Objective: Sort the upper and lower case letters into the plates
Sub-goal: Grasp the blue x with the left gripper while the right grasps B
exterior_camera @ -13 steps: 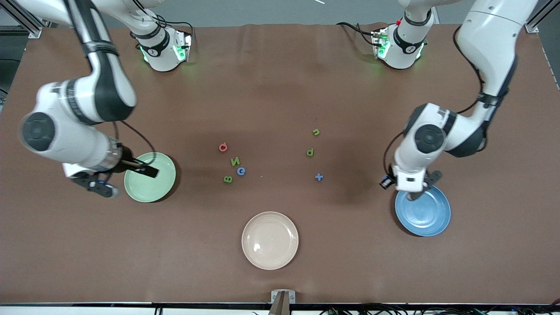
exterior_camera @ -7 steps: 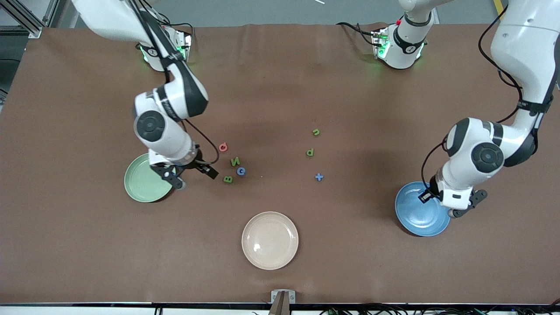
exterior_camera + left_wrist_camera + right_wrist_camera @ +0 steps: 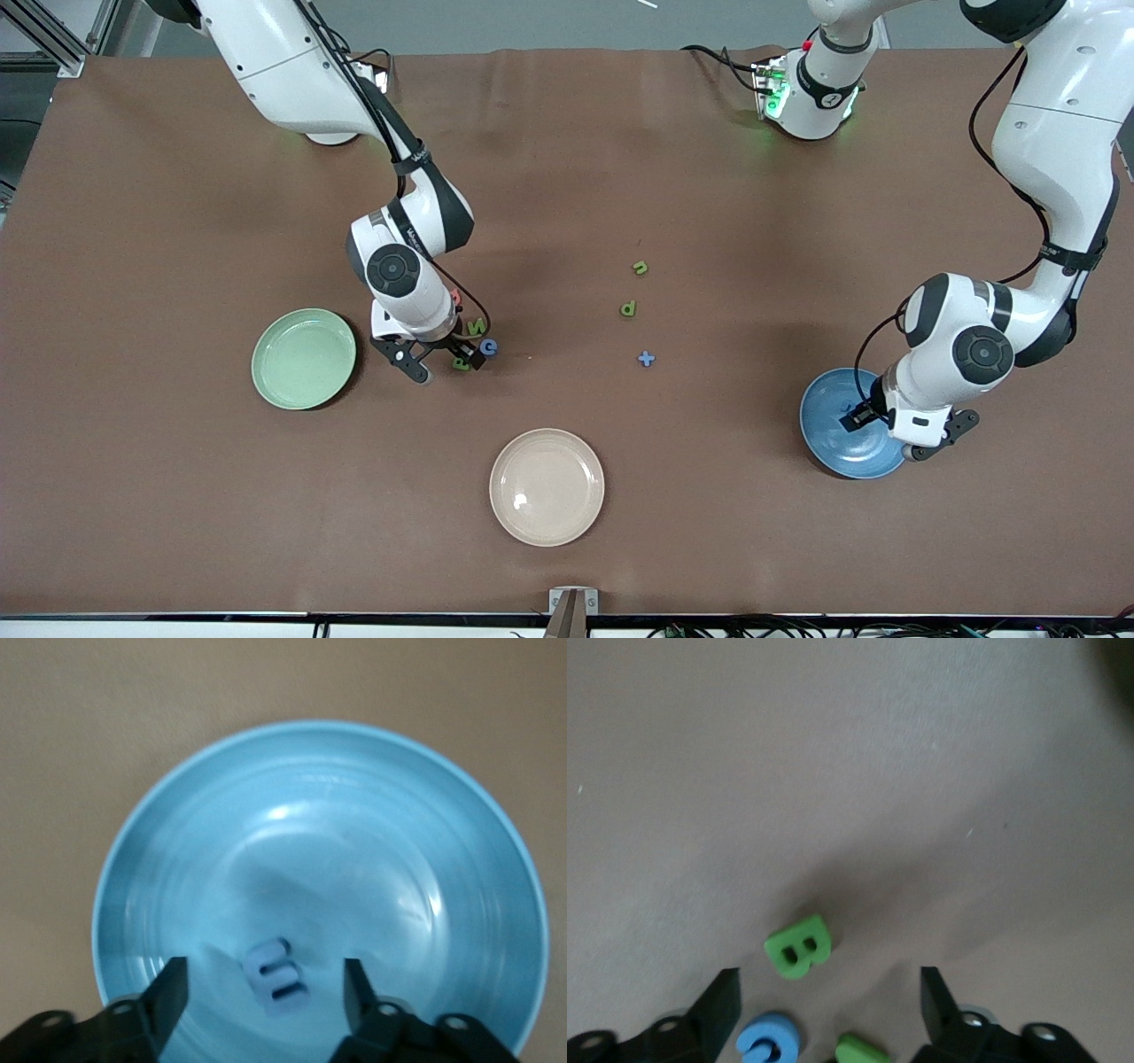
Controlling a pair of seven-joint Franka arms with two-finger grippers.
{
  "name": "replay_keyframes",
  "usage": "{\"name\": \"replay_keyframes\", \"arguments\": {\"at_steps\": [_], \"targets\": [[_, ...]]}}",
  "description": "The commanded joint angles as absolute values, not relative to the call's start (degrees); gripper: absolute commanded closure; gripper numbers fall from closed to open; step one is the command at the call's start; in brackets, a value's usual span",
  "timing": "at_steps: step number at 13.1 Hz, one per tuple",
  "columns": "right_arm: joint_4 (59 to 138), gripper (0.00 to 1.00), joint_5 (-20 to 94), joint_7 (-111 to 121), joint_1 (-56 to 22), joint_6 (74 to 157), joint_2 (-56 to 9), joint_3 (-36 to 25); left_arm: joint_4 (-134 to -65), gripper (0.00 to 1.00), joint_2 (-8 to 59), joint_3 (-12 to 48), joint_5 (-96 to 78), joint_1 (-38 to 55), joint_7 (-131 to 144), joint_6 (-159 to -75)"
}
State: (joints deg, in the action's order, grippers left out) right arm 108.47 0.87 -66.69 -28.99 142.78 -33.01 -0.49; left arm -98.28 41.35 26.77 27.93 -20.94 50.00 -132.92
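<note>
Pale mint-green glossy plate (image 3: 303, 358) lay bare, toward right arm's end from right gripper (image 3: 443, 361). Right gripper hovered over chunky green letter B (image 3: 798, 946), fingers spread wide, nothing gripped; blue letter G (image 3: 771, 1043) just beside. Left gripper (image 3: 264, 992) hovered over medium-blue glossy plate (image 3: 461, 895), fingers apart, empty; small blue letter piece (image 3: 274, 975) lay in plate between them.
</note>
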Motion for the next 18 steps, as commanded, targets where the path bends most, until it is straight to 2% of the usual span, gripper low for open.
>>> {"name": "replay_keyframes", "arguments": {"at_steps": [1, 3, 7, 9, 10, 12, 14, 16, 18], "targets": [[106.97, 0.27, -0.88, -67.76, -28.39, 143.61, -34.62, -0.35, -97.82, 0.00, 38.59, 29.52, 28.74, -16.02, 56.05, -124.13], [106.44, 0.38, -0.88, -68.37, -28.39, 145.28, -36.03, -0.35, -97.65, 0.00, 37.97, 31.37, 28.65, -11.71, 62.81, -122.43], [105.65, 0.39, -0.88, -69.96, -28.74, 146.60, -37.26, -0.35, -98.26, 0.00, 38.76, 32.25, 28.74, -2.48, 78.01, -122.87], [105.64, 0.40, -0.88, -69.96, -28.74, 146.78, -37.35, -0.35, -98.79, 0.01, 40.07, 32.34, 28.56, 0.43, 86.62, -125.75], [105.64, 0.46, -0.88, -69.96, -28.65, 146.78, -37.35, -0.35, -99.83, 0.01, 40.25, 32.34, 28.56, 1.74, 90.84, -128.38], [105.73, 0.72, -0.88, -69.87, -28.48, 146.78, -37.35, -0.35, -100.72, 0.03, 40.78, 32.34, 28.56, 3.07, 94.99, -131.73], [105.73, 0.95, -0.88, -69.96, -28.65, 146.78, -37.27, -0.35, -100.29, 0.10, 42.79, 32.17, 28.56, 5.35, 100.69, -135.50], [105.65, 1.00, -0.88, -69.61, -28.48, 146.52, -37.09, -0.35, -100.11, 0.12, 44.38, 31.91, 29.00, 5.80, 103.53, -138.86], [105.03, 1.00, -1.05, -67.95, -26.99, 145.20, -36.30, -0.35, -99.67, 0.18, 44.91, 31.90, 28.74, 5.89, 103.80, -139.04]]}}
